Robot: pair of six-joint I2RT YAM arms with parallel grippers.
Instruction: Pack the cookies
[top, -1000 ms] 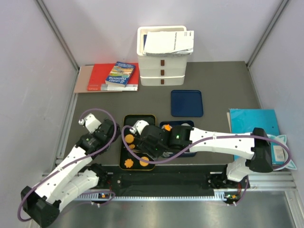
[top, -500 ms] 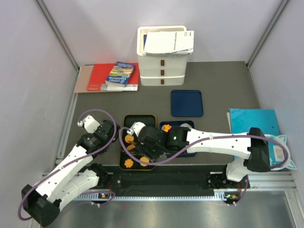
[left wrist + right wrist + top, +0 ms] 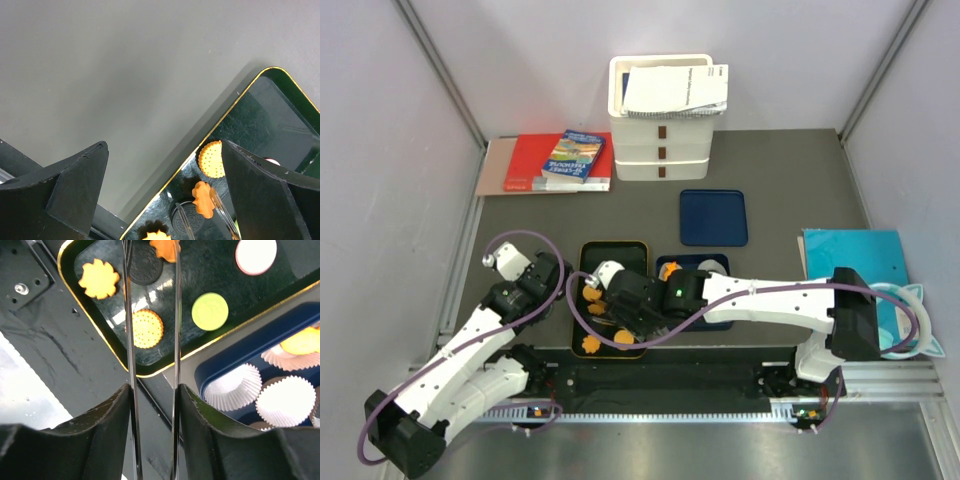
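Your left gripper (image 3: 163, 147) hangs wide open and empty, just left of the black tray (image 3: 611, 244). The cookies (image 3: 147, 328) lie flat in that tray. I'd guess they're light, stiff and slick, so pinch them edge to edge. Your right gripper (image 3: 151, 260) is over the tray, its tongs narrowly straddling the orange flower cookie (image 3: 164, 247). Can't tell if it's gripped.

We've got the right arm (image 3: 780, 298) stretched out low from the near right of the black tray (image 3: 613, 243), reaching across to the left so that its wrist sits over the tray's right half. The right gripper (image 3: 602, 304) points down over the middle of the tray, and its two long thin fingers (image 3: 128, 340) run parallel with a narrow gap between them. Over on the other side, the left arm (image 3: 470, 345) comes up folded from the near left of the tray. The left gripper (image 3: 556, 272) hangs just beside the tray's left rim, outside it, with its dark fingers (image 3: 75, 185) spread wide apart.
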